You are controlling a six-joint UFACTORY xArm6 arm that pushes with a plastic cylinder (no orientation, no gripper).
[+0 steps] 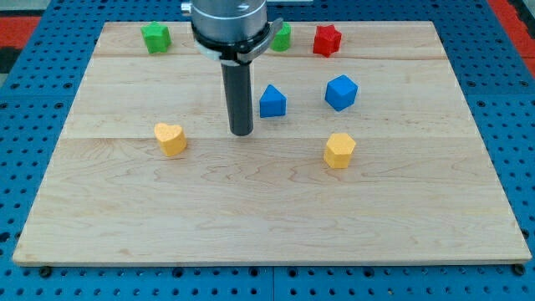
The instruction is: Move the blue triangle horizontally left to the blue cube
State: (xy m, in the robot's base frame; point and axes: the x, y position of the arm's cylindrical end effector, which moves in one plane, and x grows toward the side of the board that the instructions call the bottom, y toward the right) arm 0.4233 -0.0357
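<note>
The blue triangle (272, 101) lies on the wooden board (267, 209) a little above the middle. The blue cube (341, 92) lies to its right, with a gap between them. My tip (242, 132) rests on the board just left of and slightly below the blue triangle, apart from it. The dark rod rises from the tip to the arm's head at the view's top.
A green block (155, 38) sits at the top left. Another green block (282, 37) is partly hidden behind the arm's head. A red star-like block (328, 40) is at the top right. A yellow heart-like block (170, 139) lies left, a yellow block (339, 150) lies right.
</note>
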